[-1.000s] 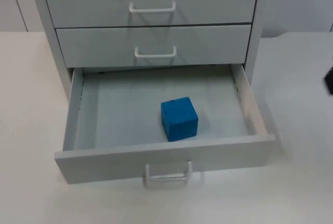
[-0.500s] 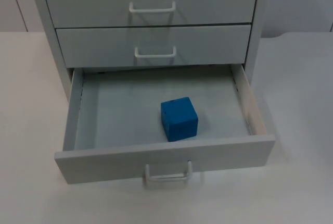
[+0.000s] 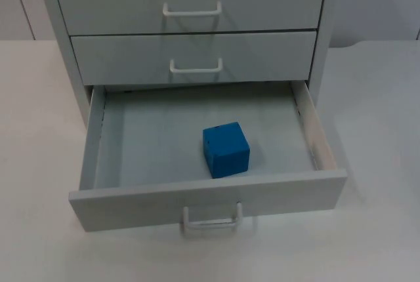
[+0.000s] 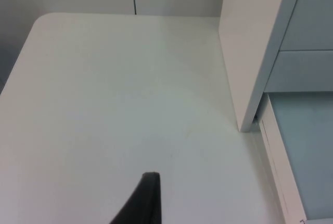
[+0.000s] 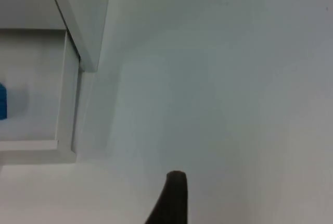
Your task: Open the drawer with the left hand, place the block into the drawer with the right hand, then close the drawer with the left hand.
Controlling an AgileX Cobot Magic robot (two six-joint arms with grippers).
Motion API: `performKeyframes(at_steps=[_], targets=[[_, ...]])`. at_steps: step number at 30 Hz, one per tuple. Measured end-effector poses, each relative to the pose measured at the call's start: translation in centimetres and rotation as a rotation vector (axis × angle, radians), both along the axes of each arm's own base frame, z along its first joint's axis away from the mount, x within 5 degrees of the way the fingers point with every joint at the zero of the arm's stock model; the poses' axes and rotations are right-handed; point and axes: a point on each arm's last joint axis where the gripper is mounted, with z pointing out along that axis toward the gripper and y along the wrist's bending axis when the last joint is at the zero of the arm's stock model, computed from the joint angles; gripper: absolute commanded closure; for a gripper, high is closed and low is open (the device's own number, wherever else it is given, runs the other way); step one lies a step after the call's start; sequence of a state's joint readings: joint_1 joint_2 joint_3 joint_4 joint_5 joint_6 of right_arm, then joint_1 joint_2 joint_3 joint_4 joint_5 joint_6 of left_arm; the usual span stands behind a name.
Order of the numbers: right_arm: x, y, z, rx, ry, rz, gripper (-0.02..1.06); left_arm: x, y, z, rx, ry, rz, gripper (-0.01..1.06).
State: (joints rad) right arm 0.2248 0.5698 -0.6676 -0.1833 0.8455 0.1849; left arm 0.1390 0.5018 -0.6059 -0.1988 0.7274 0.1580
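Blue block (image 3: pixel 226 149) sits inside the pulled-out bottom drawer (image 3: pixel 315 134) near its front panel, so only closing is left; left gripper (image 4: pixel 141 203) and right gripper (image 5: pixel 171 199) hover over the table beside the cabinet (image 4: pixel 250 52), finger spread can't be told.

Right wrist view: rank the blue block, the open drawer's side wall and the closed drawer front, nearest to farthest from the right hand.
1. Open drawer's side wall, facing the right hand.
2. Blue block, inside that drawer.
3. Closed drawer front, higher up in the cabinet.
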Motion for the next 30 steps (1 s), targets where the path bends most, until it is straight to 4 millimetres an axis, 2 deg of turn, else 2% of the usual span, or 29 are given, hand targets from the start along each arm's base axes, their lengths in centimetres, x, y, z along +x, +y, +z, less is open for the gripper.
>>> performKeyframes(at_steps=[30], targets=[[-0.39,-0.21,0.23,-0.022,-0.029,0.005,0.3,0.01,-0.15,0.03,-0.025,-0.003,-0.005,0.0]])
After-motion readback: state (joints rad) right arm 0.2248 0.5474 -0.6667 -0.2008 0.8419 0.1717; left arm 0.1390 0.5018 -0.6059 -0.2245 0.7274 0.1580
